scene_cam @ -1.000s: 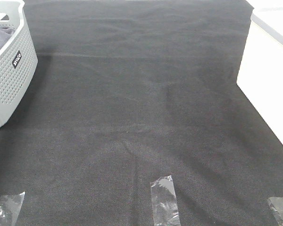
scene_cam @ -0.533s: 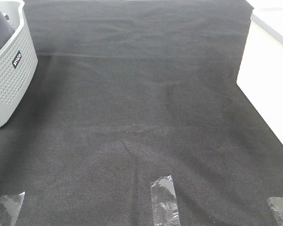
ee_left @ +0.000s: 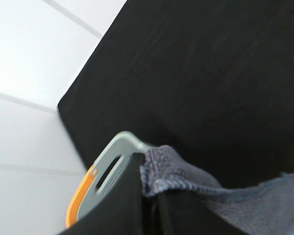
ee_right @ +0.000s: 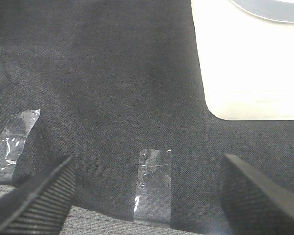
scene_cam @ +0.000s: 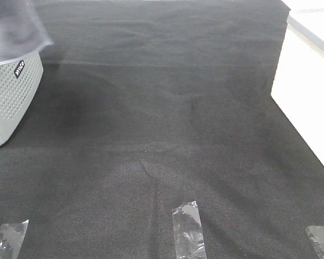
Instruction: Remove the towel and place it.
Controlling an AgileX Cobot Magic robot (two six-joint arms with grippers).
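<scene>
My left gripper [ee_left: 148,195] was clamped on a hemmed corner of the towel [ee_left: 186,178]. It hung above the grey basket [scene_cam: 11,91] at the far left of the black cloth [scene_cam: 167,135]. From the high view, the towel covered the basket's top. My right gripper [ee_right: 147,196] stood wide with nothing between its fingers. It was over the near edge of the cloth, above a strip of clear tape [ee_right: 154,181].
</scene>
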